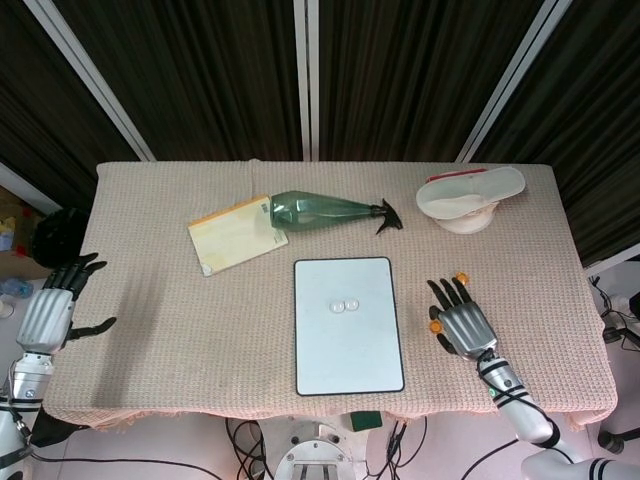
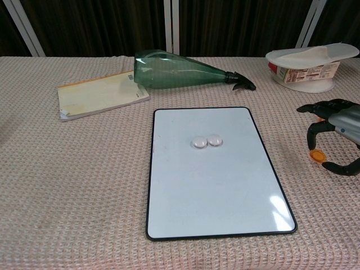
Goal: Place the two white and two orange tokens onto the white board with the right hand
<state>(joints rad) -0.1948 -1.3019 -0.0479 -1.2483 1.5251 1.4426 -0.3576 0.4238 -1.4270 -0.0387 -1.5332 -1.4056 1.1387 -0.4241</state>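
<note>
The tabletop (image 1: 150,300), draped in a nubbly beige woven cloth, carried everything, and near the middle of its front edge lay the flat white board with its thin black rounded frame (image 1: 348,350), smooth and glossy, set lengthwise, likely so the right arm could reach it from the side. Toward the back edge a translucent green plastic spray bottle (image 1: 320,212) lay on its side, its base overlapping a soft yellow paper notebook (image 1: 232,236), and near the back right corner stood a white plastic tub with a loose lid (image 1: 468,197); none of these seemed part of the job. The black-and-silver left hand (image 1: 62,300) rested idle at the left edge, fingers spread, holding nothing. The right hand (image 1: 462,318) was palm down near the right front of the tabletop, its fingers fanned over the cloth, carrying an orange token pinched between thumb and finger. Two small white domed tokens (image 2: 206,142) sat touching at the board's centre, already placed. Two small orange tokens remained off the board, one held against the thumb (image 1: 435,325), one by the fingertips (image 1: 462,277).
</note>
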